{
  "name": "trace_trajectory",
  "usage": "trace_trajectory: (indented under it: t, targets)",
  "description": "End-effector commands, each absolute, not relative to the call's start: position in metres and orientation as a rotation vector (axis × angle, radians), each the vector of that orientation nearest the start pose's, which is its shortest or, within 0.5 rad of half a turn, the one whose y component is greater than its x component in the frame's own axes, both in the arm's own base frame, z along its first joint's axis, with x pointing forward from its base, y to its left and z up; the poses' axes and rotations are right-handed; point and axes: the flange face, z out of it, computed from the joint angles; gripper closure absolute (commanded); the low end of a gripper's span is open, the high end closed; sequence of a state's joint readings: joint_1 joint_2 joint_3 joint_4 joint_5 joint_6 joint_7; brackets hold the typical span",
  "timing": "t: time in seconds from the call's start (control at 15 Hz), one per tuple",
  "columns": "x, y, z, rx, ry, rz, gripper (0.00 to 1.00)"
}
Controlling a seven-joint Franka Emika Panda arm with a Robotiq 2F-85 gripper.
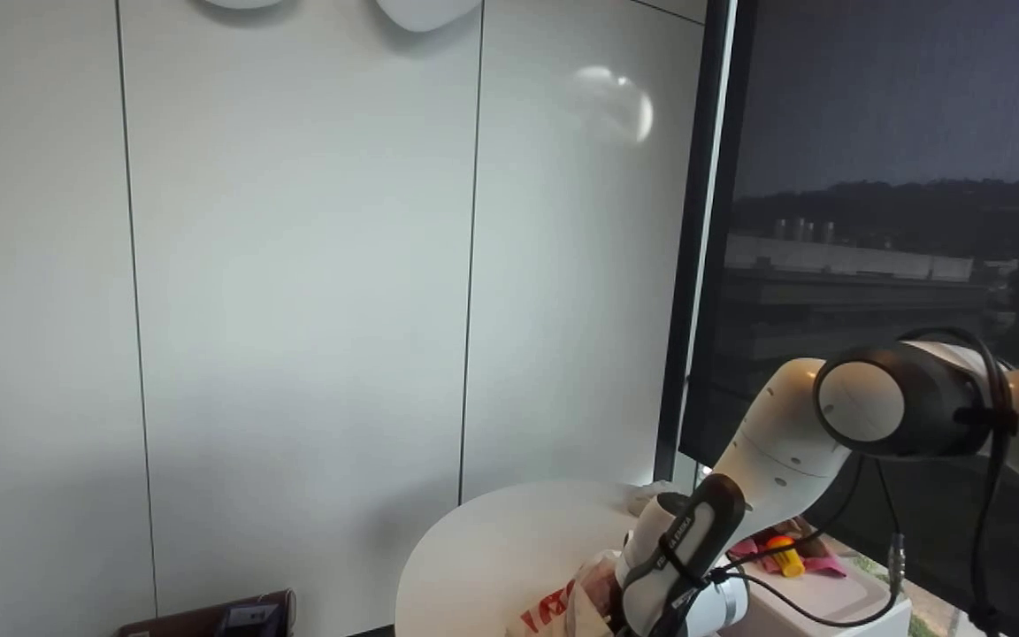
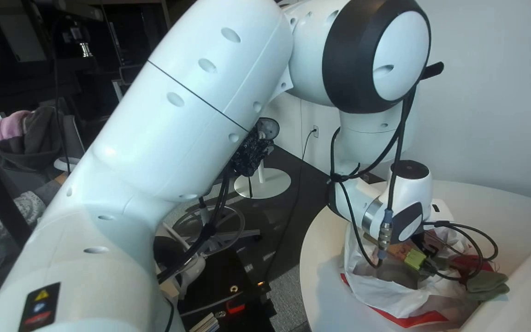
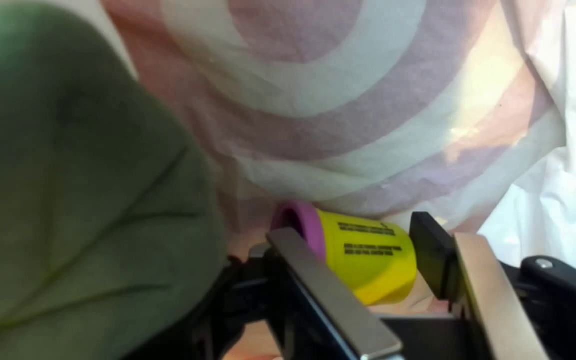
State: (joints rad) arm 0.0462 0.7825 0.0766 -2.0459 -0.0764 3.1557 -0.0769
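In the wrist view my gripper [image 3: 350,232] reaches into a white plastic bag printed with pale red rings [image 3: 343,140]. A yellow tub [image 3: 373,255] with a pink rim lies on its side between the fingers. The right finger's black pad [image 3: 430,250] meets or almost meets the tub's base. Across the pink rim lies the left finger, and its inner face is hidden, so a firm grip cannot be made out. A large green soft thing [image 3: 83,190] fills the left of that view. In both exterior views the fingers are hidden or too small to read.
The bag [image 2: 385,299] stands on a round white table [image 2: 321,258]. A yellow-green block [image 2: 414,259], red cloth [image 2: 470,263] and green cloth [image 2: 486,285] lie at its mouth. A white box [image 1: 863,602] beside the table bears an orange-yellow tub [image 1: 784,557] and pink cloth. Cables loop round the wrist.
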Motion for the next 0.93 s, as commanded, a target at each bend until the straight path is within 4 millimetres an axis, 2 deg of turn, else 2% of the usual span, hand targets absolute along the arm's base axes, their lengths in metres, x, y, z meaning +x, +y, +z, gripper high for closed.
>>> trace_trajectory:
  t: [0.0, 0.27, 0.53, 0.73, 0.87]
  targets:
    - [0.570, 0.073, 0.127, -3.141, -0.454, -0.399, 0.67]
    - [0.547, 0.064, 0.160, -3.257, -0.510, -0.129, 0.67]
    - [0.531, 0.053, 0.204, -3.337, -0.552, 0.099, 0.67]
    - [0.526, 0.028, 0.244, -3.381, -0.434, 0.149, 0.67]
    - [0.524, 0.000, 0.274, -3.412, -0.285, 0.133, 0.67]
